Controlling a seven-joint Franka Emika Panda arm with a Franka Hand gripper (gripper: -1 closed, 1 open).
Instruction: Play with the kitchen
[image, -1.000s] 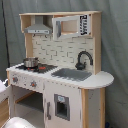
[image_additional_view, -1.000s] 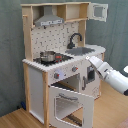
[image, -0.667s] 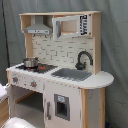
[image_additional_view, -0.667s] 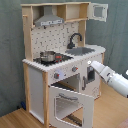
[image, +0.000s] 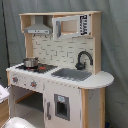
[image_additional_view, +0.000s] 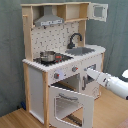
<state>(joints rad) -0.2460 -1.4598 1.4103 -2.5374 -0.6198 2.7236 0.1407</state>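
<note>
Kitchen: stands upright on the wood floor against the grey backdrop, filling the middle of both exterior views.

Left to right, second exterior view:

- Pot: a small metal pot sits on the black stovetop, over the rear left burner. What is in it cannot be made out.
- Oven door: hangs open, hinged at its left side and swung outward. The cavity behind it is pale, and it looks empty.
- Sink: grey basin set into the counter, with the black faucet arching over it from behind. Nothing shows in the basin.
- Gripper: the white arm comes in from the second exterior view's right. Its tip is close against the front panel, just beside the open oven and below the counter edge. Whether the gripper is open or closed cannot be told.

Change noted: over the last second the tip has dropped slightly and edged nearer the front panel. The door, the pot and the rest of the unit have not moved. My judgement is that the arm is closing in on the oven front or a nearby knob and has not yet acted on either.
</note>
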